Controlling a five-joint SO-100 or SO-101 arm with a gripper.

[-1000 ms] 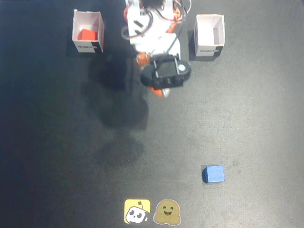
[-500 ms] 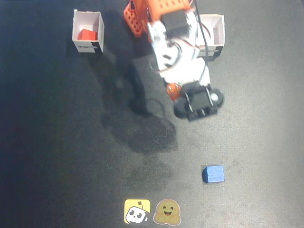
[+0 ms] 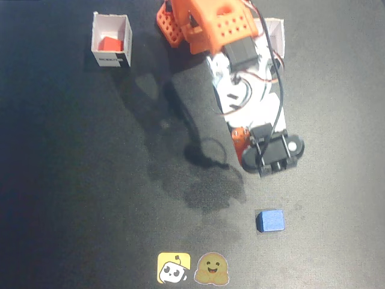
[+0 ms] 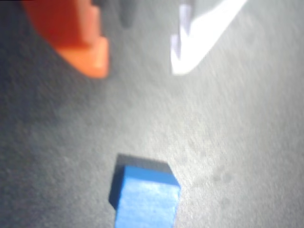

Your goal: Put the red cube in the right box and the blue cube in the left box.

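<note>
The arm is swinging out from between the two boxes and reaching across the dark surface (image 3: pixel 72 180) toward the blue cube (image 3: pixel 271 220); over the last second the gripper (image 4: pixel 137 64) has been travelling from near the boxes to a spot just short of the cube. That suggests the second half of the job is starting, since the red cube (image 3: pixel 109 43) is already lying inside the box at upper left (image 3: pixel 111 40) of the fixed view, while the box at upper right (image 3: pixel 272 37) is partly hidden by the arm. The fingers are spread apart and holding nothing. The blue cube is sitting flat, alone, near the stickers (image 3: pixel 192 268). Being a cube, it has no long axis; in the wrist view (image 4: pixel 145 197) its edges are lying slightly skewed to the fingers.
</note>
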